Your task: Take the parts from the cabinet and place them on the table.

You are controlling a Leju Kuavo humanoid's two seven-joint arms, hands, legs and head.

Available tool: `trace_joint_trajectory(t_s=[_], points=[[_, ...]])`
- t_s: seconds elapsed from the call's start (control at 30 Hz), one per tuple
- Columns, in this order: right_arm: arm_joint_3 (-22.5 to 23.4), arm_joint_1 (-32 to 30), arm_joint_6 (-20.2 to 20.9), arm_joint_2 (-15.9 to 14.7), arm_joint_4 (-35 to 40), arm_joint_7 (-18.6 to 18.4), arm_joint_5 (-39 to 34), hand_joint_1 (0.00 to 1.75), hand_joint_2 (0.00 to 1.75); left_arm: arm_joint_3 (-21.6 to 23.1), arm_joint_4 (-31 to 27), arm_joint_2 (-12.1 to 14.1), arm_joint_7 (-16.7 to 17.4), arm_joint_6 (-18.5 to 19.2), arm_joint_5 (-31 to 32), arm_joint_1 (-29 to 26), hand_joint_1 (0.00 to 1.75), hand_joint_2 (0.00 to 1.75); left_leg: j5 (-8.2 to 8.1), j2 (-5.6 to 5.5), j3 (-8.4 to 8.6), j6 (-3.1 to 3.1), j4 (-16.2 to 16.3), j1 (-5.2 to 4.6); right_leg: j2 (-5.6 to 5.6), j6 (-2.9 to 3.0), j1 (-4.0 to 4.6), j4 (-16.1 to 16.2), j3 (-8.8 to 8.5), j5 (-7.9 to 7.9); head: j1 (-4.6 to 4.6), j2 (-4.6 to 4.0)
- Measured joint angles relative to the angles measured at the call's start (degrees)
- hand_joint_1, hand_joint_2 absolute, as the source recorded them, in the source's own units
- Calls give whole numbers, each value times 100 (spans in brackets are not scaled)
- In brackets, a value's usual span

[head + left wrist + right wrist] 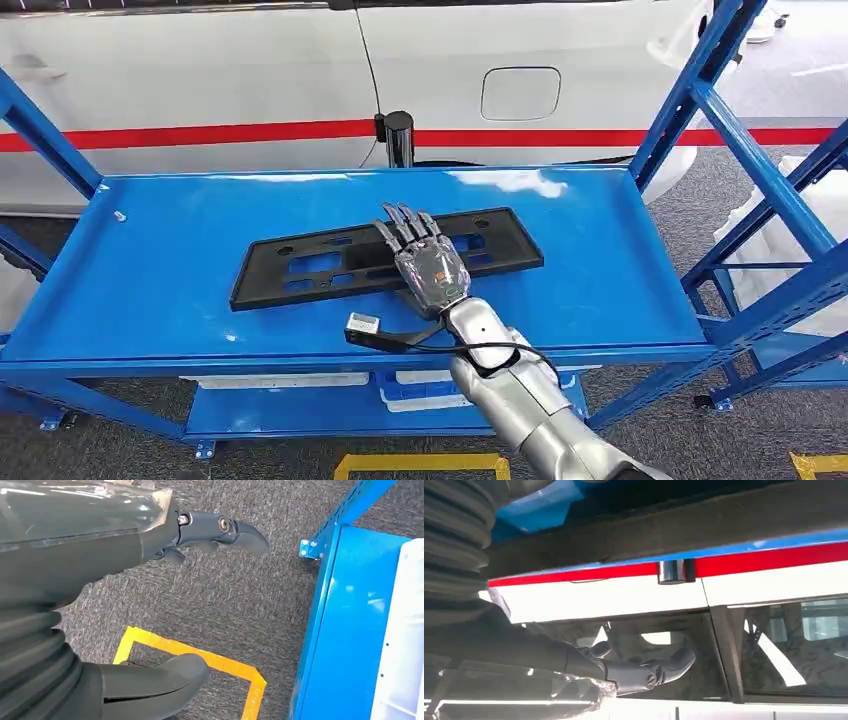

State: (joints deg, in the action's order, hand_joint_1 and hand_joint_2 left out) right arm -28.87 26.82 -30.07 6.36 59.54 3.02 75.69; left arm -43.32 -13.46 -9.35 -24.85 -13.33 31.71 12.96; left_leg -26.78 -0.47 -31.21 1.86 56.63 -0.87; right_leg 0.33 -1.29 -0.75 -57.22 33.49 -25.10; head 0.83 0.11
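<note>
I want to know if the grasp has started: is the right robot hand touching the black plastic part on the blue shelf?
Cannot tell. In the head view the right robot hand overlaps the black plastic part from above, fingers extended, but no view shows contact or a gap plainly.

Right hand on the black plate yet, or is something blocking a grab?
Probably yes. The right hand lies flat over the black plate on the blue shelf, fingers stretched across it. Nothing sits between them, and the plate's edges look free. The fingers are not closed on it yet.
</note>
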Motion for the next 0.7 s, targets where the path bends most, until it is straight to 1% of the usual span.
trace_joint_trajectory(t_s=[0.7], points=[[61,-76,-2,-46,50,0,11,0,175,15,2,-24,9,-11,9,8,0,175,0,1,0,0,0,0,1,0,0,0,1,0,0,0]])
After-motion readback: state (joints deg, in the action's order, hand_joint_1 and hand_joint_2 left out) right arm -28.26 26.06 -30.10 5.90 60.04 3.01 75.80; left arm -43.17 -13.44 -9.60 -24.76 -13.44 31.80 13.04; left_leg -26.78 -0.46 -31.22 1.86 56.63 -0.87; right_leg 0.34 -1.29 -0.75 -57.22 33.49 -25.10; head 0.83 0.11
